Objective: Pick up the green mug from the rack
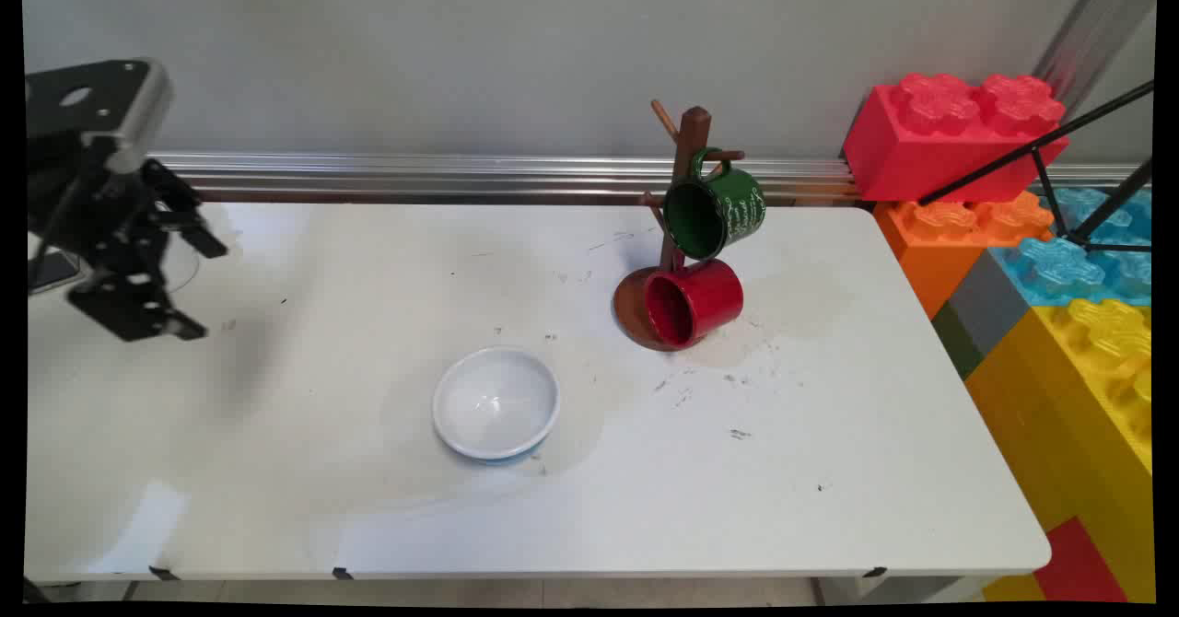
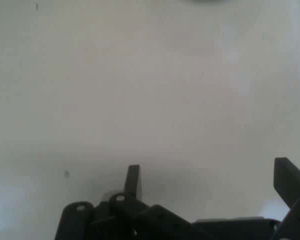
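My gripper (image 1: 210, 290) hangs open at the far left of the white table (image 1: 829, 470), its fingers spread wide with nothing between them. In the hand view the gripper (image 2: 210, 182) looks down on bare table (image 2: 150, 90) only. A white bowl (image 1: 496, 403) stands upright near the table's middle, well to the right of the gripper. Farther right, a brown wooden mug tree (image 1: 686, 193) holds a green mug (image 1: 715, 212) on a peg. A red mug (image 1: 693, 302) hangs from a lower peg, above the tree's round base.
Big toy bricks are stacked beyond the table's right edge: red (image 1: 953, 133), orange (image 1: 963, 230), blue (image 1: 1087, 262) and yellow (image 1: 1087, 396). A black tripod leg (image 1: 1036, 152) crosses them. A metal rail (image 1: 461, 175) runs along the wall at the table's back.
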`<state>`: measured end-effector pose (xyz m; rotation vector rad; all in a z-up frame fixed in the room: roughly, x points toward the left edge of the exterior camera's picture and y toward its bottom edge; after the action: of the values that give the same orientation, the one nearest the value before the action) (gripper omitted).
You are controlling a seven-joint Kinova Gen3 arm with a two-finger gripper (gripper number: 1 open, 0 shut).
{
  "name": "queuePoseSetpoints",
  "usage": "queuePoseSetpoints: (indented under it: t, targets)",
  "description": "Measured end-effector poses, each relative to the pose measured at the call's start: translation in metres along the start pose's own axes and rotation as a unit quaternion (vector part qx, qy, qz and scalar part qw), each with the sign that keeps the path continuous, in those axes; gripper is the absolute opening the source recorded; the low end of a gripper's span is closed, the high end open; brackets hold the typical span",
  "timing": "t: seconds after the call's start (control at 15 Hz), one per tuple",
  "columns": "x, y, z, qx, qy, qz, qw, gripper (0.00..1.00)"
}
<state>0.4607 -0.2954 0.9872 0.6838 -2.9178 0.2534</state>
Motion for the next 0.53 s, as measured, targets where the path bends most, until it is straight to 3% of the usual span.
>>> queuePoseSetpoints:
  t: [0.27, 0.4, 0.53]
  targets:
    - [0.032, 0.004, 0.005, -0.011, 0.064, -0.034, 0.9973, 1.0]
    - [0.049, 0.005, 0.004, -0.012, 0.1, -0.052, 0.9935, 1.0]
    - [0.071, 0.005, 0.002, -0.009, 0.149, -0.075, 0.9859, 1.0]
